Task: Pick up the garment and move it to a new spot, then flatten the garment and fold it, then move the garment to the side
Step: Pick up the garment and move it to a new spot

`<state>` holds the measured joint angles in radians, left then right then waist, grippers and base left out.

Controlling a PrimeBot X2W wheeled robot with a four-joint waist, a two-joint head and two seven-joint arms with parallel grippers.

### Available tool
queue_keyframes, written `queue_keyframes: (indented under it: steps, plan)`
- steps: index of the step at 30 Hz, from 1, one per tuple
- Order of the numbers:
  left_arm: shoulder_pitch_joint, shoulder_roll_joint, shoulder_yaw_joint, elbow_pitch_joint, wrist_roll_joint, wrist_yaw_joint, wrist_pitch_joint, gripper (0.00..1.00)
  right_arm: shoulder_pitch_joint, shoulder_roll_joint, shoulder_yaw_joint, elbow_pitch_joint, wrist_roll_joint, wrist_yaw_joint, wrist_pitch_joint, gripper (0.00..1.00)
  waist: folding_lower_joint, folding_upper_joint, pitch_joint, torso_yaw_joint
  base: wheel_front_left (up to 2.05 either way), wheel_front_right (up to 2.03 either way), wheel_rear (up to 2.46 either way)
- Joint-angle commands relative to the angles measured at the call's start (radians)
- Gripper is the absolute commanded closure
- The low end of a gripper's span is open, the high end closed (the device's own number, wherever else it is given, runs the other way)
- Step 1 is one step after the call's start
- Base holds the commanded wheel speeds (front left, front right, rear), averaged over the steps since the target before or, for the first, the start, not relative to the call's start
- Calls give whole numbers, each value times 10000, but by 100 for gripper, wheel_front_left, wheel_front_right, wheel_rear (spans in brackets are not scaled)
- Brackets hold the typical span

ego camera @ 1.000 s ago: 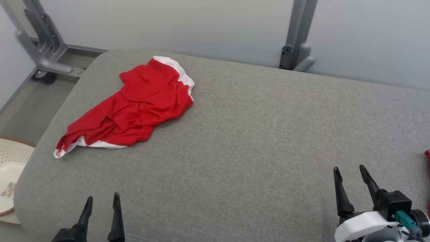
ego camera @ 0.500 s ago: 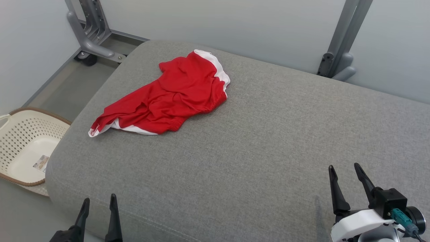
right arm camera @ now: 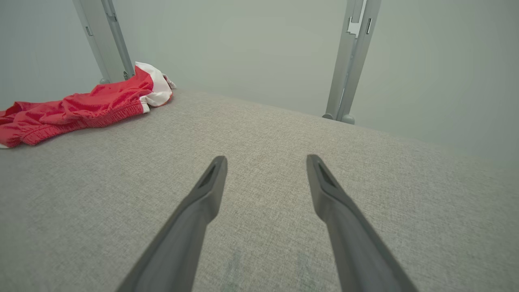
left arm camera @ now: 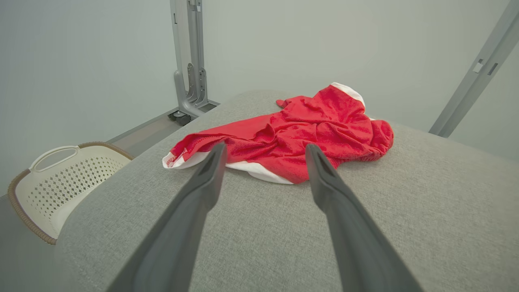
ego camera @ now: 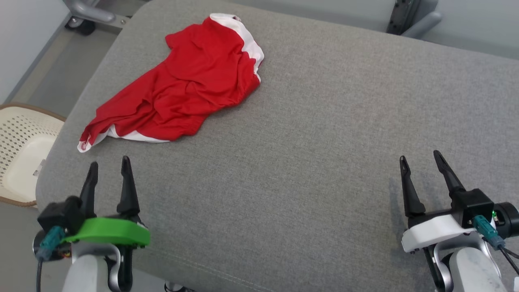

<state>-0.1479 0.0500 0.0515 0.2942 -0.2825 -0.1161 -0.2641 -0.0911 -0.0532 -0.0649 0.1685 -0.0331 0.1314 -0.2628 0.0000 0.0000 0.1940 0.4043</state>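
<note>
Head view: red garment (ego camera: 182, 89) is being seen crumpled on grey cushion (ego camera: 324, 121); L gripper (ego camera: 110, 161) near it, R gripper (ego camera: 419, 155) well apart, both being held wide, empty.

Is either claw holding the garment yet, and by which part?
Nothing is held. The left claw and right claw are open and empty; the red garment lies crumpled on the grey cushion, untouched.

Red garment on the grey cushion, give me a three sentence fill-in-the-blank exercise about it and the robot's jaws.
1. The garment is red with ____ trim.
2. It lies crumpled on the grey cushion, nearer the robot's ____ arm.
3. Both arms' jaws stand ____ and hold nothing.

Missing words: white; left; open.
</note>
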Motion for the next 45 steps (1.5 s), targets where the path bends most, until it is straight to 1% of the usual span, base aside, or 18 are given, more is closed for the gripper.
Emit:
queue_keyframes:
  steps: [1, 6, 7, 8, 9, 11, 14, 16, 20, 25, 26, 27, 28, 30, 35, 39, 43, 45]
  plan:
    - [-1021, 140, 35, 619, -139, -74, 4, 0, -347, -212, -64, -78, -200, -14, -25, 0, 0, 0, 1725, -333, 0, 0, 0]
    - [-3127, 450, 207, 2105, -904, -149, 4, 0, -916, -508, -15, -240, -432, -14, -25, 0, 0, 0, 2850, -493, 0, 0, 0]
    - [-3529, 599, 213, 2426, -980, -152, 2, 0, -1025, -546, 16, -271, -466, -14, -25, 0, 0, 0, 3023, -538, 0, 0, 0]
    - [-3529, 599, 213, 2426, -980, -152, 2, 0, -1025, -546, 16, -271, -466, -14, -25, 0, 0, 0, 3023, -538, 0, 0, 0]
    - [-3900, 708, 161, 2701, -1104, -156, 1, 0, -1123, -586, 38, -304, -508, -14, -25, 0, 0, 0, 3177, -586, 0, 0, 0]
    - [-4534, 797, 97, 3464, -1549, -160, 5, 0, -1272, -683, 81, -373, -553, -14, -25, 0, 0, 0, 3450, -681, 0, 0, 0]
    - [-5301, 1096, -178, 4517, -2106, -162, 2, 0, -1371, -761, 94, -399, -633, -14, -22, 0, 0, 0, 3705, -843, 0, 0, 0]
    - [-5714, 1237, -329, 5244, -2581, -157, 12, 0, -1359, -809, 79, -389, -661, -16, -1, 0, 0, 0, 3806, -954, 0, 0, 0]
    - [-6237, 1504, -672, 6427, -3189, -156, 13, 0, -1159, -805, -87, -403, -722, -19, 27, 0, 0, 0, 3877, -1150, 0, 0, 0]
    - [-6473, 1536, -1246, 7113, -3932, -157, 70, 0, -890, -753, -259, -490, -715, -19, 61, 0, 0, 0, 3865, -1253, 0, 0, 0]
    - [-6465, 1511, -1419, 7152, -4050, -159, 104, 10, -848, -739, -288, -502, -707, -19, 62, 0, 0, 0, 3844, -1257, 0, 0, 0]
    - [-6451, 1506, -1574, 7190, -4203, -161, 111, 61, -804, -722, -314, -503, -701, -19, 62, 0, 0, 0, 3809, -1251, 0, 0, 0]
    - [-6419, 1515, -1759, 7194, -4368, -161, 163, 100, -771, -697, -336, -506, -692, -19, 62, 0, 0, 0, 3765, -1243, 0, 0, 0]
    - [-6309, 1545, -2124, 7126, -4623, -167, 276, 100, -744, -635, -343, -484, -685, -19, 61, 0, 0, 0, 3665, -1217, 0, 0, 0]
    - [-6141, 1844, -2855, 6833, -5247, -167, 227, 100, -804, -507, -273, -456, -593, -14, 55, 0, 0, 0, 3332, -1124, 0, 0, 0]
    - [-6070, 2052, -3316, 6162, -5753, -168, 52, 100, -834, -421, -218, -399, -500, -13, 31, 0, 0, 0, 2966, -1058, 0, 0, 0]
    - [-5856, 2138, -3758, 5421, -5970, -166, -7, 100, -800, -314, -92, -329, -371, -11, -2, 0, 0, 0, 2490, -1086, 0, 0, 0]
    - [-5644, 2161, -4150, 4701, -6052, -166, -8, 100, -709, -221, -18, -257, -220, -11, -6, 0, 0, 0, 2061, -1203, 0, 0, 0]
